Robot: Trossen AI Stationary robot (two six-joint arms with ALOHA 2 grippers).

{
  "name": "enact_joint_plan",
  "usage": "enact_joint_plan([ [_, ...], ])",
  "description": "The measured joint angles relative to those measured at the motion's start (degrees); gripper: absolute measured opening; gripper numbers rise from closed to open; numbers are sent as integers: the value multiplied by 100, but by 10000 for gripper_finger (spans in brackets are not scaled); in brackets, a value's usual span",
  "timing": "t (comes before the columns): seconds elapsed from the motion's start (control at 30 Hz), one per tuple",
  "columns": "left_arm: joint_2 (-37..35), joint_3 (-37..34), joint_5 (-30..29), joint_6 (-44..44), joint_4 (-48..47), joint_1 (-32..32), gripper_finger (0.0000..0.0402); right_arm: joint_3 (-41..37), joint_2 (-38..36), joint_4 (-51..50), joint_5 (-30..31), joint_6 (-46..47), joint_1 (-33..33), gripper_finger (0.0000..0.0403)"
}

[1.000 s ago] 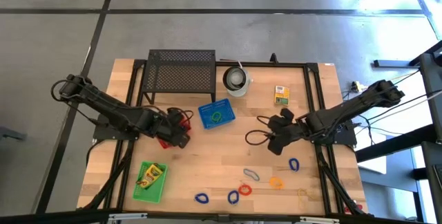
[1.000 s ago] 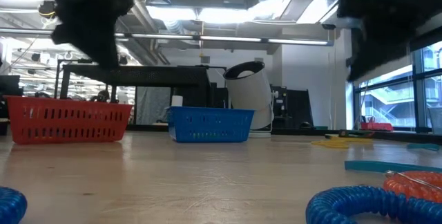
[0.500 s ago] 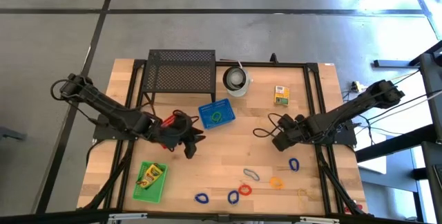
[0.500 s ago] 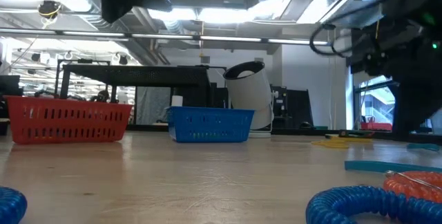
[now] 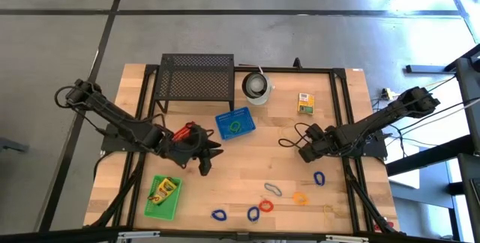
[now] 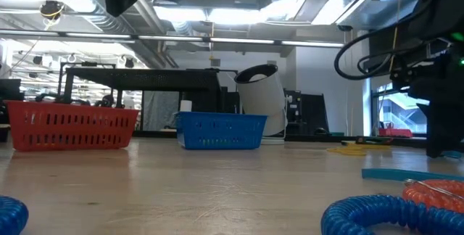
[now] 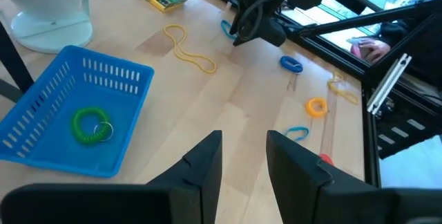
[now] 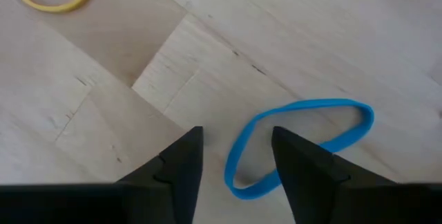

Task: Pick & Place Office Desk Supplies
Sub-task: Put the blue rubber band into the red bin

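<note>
High view: left gripper [image 5: 209, 160] has swung from the red basket [image 5: 182, 133] toward mid-table, fingers apart, empty.
Right gripper [image 8: 231, 156]: lowered, fingers apart, straddling blue rubber band [image 8: 304, 143]; pickup likely next.

Bright, even light falls from ceiling strips [image 6: 217, 14] overhead, and the windows [image 6: 406, 112] at the side glare white-blue. The counter [image 5: 255, 160] is evenly lit, with soft, short shadows under the arms. At counter height the near coils [image 6: 391, 217] are blurred, while the baskets [image 6: 221, 131] farther back are sharper. The arms there are dark silhouettes against the lights. The close-up of the blue band [image 8: 297, 144] is soft.
</note>
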Motion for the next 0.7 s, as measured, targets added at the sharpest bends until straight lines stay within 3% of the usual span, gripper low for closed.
enact_joint_plan([
  [0.23,0,0,-643,0,110,-149,110,-7,2,-11,15,-16,0,87],
  [0.4,2,0,-736,1,110,-219,107,-9,4,18,-4,-150,0,17],
  [0.7,2,0,-1304,11,108,-219,111,79,24,1,58,-593,2,9],
])
